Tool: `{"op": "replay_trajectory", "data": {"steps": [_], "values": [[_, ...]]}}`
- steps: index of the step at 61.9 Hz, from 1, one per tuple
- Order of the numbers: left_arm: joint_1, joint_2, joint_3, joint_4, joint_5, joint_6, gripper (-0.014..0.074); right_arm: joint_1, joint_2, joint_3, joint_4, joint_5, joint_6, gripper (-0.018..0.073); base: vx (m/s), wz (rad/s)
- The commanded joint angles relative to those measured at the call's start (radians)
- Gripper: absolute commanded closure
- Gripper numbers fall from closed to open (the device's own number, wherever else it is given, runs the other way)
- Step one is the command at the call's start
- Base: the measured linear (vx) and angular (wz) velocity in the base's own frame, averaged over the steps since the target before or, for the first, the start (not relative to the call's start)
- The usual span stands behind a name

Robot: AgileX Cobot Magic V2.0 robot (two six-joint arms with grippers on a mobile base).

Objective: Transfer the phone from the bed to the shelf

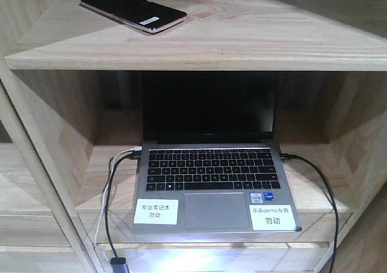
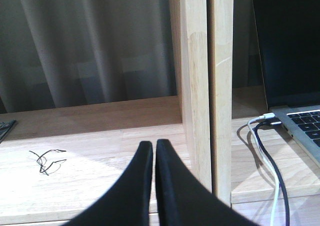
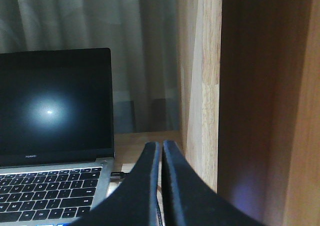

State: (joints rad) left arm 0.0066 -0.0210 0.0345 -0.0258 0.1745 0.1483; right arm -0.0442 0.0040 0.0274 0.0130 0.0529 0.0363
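While bed stays unseen, phone (image 1: 133,11) tops shelf (image 1: 242,40) (uncovered).

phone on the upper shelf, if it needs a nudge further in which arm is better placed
Left, probably. The phone lies at the left end of the shelf, above the laptop. The left gripper sits left of the laptop bay; the right gripper is at its far right. Both are shut and empty.
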Motion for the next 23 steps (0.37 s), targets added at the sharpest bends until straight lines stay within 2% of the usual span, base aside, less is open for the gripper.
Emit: {"op": "replay_trajectory", "data": {"steps": [1, 23], "values": [[-0.006, -0.004, -0.023, -0.009, -0.077, -0.006, 0.0595, -0.007, 0.012, 0.005, -0.013, -0.081, -0.012, 0.0569, 0.00, 0.00], [-0.006, -0.004, -0.023, -0.009, -0.077, -0.006, 0.0595, -0.007, 0.012, 0.005, -0.013, -0.081, -0.012, 0.0569, 0.00, 0.00]]}}
